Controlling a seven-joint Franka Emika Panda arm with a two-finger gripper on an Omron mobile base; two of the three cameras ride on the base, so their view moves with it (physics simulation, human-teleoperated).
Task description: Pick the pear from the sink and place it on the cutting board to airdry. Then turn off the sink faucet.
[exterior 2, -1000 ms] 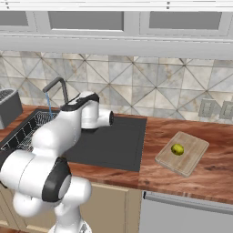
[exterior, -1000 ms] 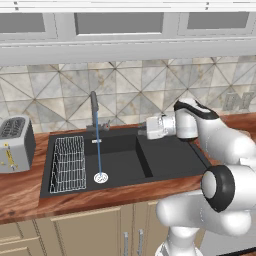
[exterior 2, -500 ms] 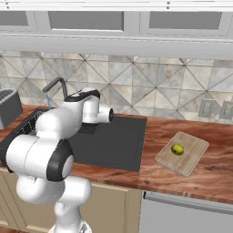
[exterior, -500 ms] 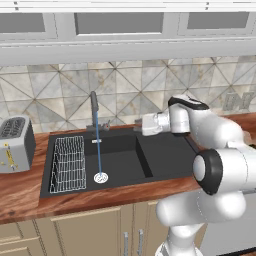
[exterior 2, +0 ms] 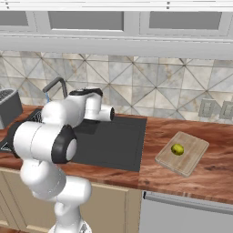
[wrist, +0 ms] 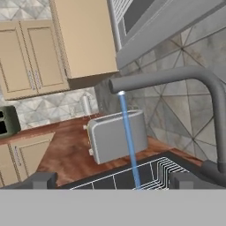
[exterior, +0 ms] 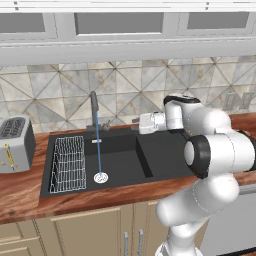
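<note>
Pear [exterior 2: 177, 149] sits on cutting board [exterior 2: 182, 153]; faucet step in hand. Water runs from sink faucet [exterior: 94, 107] into sink [exterior: 120, 160]. Gripper [exterior: 135, 120] empty, jaws apart, near lever; next push it off.

The arm [exterior: 212, 150] is glossy white, built of rounded, bulbous segments joined by dark grey-black ring joints, ending in a white cylindrical wrist [exterior: 150, 122] with 2 small dark fingertips [wrist: 42, 180].

Gripper [exterior: 134, 120] moves left along the sink's [exterior: 165, 152] rear edge, closer to the faucet [exterior: 93, 107] (water running).
</note>
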